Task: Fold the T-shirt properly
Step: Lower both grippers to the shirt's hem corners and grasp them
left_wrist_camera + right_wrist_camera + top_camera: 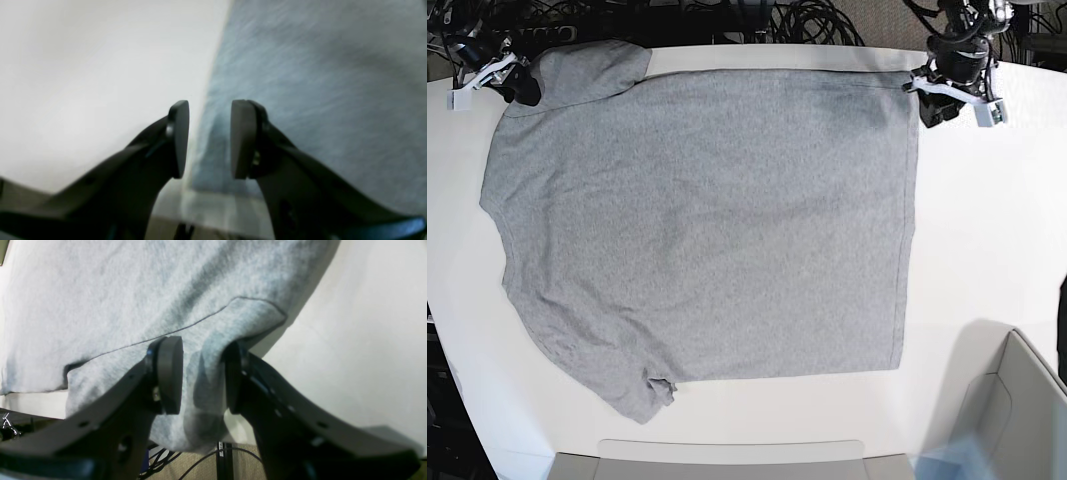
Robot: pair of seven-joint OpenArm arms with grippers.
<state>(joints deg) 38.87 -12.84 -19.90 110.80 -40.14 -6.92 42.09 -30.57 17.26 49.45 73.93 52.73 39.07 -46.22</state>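
One T-shirt [707, 230] lies spread flat on the white desk [987, 230], plain grey side up, covering most of the desk's middle and left part in the base view and reaching its far edge. Two arms work it, one at each far corner of the garment.

The left gripper [209, 140] hangs well above the T-shirt's far hem corner near the desk's far right corner, tilted down toward the cloth edge. Its jaws are parted with an empty gap between them, one pad over bare desk and the other over fabric; nothing is pinched.

The right gripper [203, 376] sits at the desk's far left corner, over the sleeve. A fold of sleeve cloth lies between its spread jaws; whether they grip it I cannot tell.
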